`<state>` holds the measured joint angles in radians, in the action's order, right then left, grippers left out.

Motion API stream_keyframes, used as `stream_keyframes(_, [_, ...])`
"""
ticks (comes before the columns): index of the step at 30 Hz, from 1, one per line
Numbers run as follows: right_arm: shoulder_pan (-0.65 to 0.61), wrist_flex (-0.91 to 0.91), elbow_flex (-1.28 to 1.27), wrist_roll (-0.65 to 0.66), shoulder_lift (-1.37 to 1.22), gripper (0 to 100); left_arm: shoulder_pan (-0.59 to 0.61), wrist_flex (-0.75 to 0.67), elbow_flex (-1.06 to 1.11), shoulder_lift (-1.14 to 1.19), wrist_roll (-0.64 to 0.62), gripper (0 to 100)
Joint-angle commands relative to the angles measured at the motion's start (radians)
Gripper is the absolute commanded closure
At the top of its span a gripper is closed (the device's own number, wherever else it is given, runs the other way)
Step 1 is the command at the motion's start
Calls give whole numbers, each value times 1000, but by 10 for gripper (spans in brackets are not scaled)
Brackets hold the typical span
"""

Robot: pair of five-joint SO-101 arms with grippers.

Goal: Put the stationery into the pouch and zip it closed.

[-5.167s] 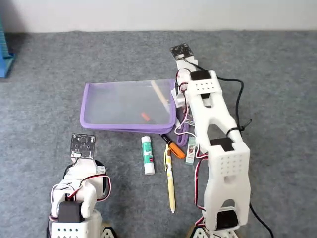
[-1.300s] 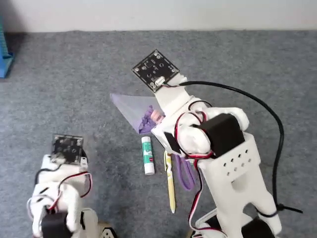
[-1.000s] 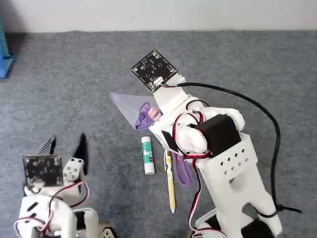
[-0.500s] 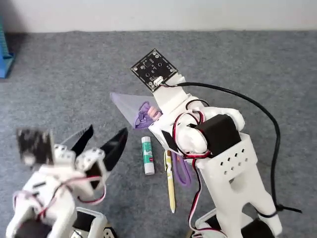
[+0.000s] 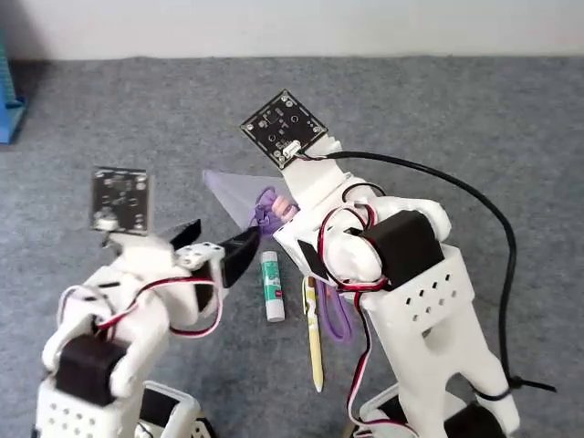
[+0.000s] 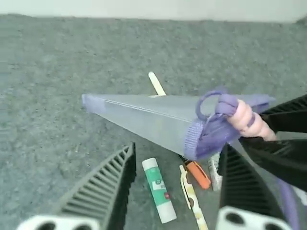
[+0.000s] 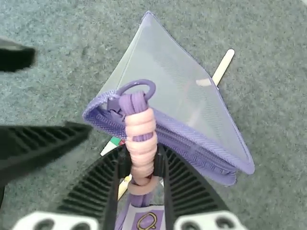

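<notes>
Indoor room (grey carpet, white wall)

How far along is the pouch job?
No item is clearly inside yet. In hand: right gripper shut on the translucent purple pouch's pink zipper strap, holding it up; left gripper open beside it. Left: green-and-white glue stick, yellow pen, orange marker, then zipping.

Soft, even light; faint shadows.

Your left gripper stands with fingers spread, and the hanging pouch fills the gap just ahead of their tips. Past the inner finger, the right gripper, clamped on the pouch, blocks passage. Under the fingertips lie a glue stick, marker and pencil. Beside the outer finger, carpet lies open.
</notes>
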<state>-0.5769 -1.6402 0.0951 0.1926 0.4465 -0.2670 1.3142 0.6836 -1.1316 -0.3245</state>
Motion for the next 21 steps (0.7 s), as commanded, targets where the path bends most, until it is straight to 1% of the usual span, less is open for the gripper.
stream_keyframes(1, [-5, 16, 8, -6, 50, 991, -12, -74, 31, 29, -12, 731])
stream_keyframes(4, [-4, 16, 8, -5, 50, 991, 0, -109, 77, 38, -12, 731])
stream_keyframes(10, [-2, 12, 8, -3, 50, 991, 78, -127, 87, 37, -9, 731])
stream_keyframes(17, [-2, 10, 8, -3, 50, 991, 81, -127, 94, 38, -9, 733])
stream_keyframes(19, [-2, 10, 8, -2, 50, 991, 83, -123, 96, 44, -9, 754])
stream_keyframes(21, [-2, 7, 11, -2, 50, 991, 80, -129, 108, 44, -9, 807])
